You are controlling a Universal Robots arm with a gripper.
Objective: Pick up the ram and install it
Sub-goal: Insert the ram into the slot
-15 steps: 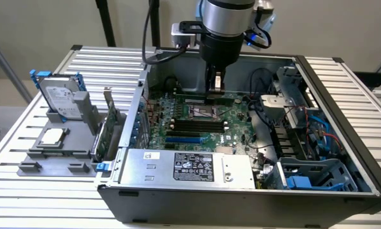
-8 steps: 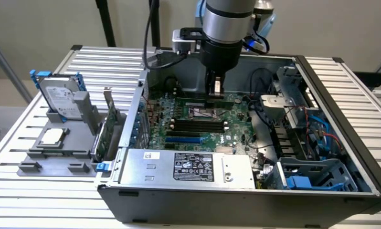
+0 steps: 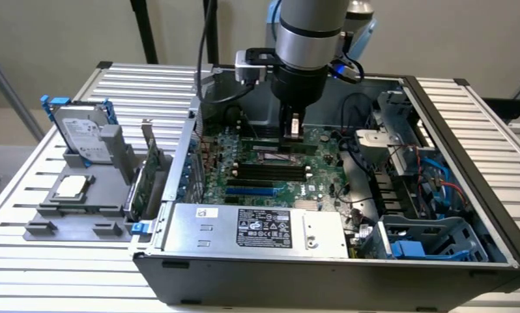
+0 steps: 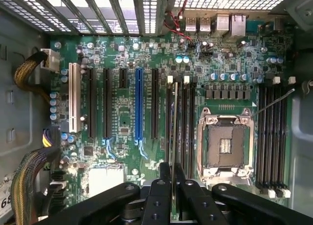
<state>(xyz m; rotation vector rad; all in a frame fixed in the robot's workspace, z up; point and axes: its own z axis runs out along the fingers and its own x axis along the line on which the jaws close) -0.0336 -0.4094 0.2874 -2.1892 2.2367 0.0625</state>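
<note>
A: Jaws?
B: Gripper (image 4: 175, 186) was clamped on the ram (image 4: 175, 132), jaws closed on its top edge, stick seen edge-on.
A: Where was it?
B: Inside the open PC case (image 3: 468, 130), ram held upright over the memory slots (image 4: 181, 117) just beside the empty CPU socket (image 4: 226, 146). Couldn't tell if it touched a slot.
A: Around that?
B: Green motherboard (image 3: 269, 176), blue expansion slot (image 4: 138, 107), power supply (image 3: 251, 228) at the case's near edge. On the tabletop (image 3: 147, 85), a gray fixture (image 3: 77, 208) held a hard drive (image 3: 79, 134) and an expansion card (image 3: 147, 173).
</note>
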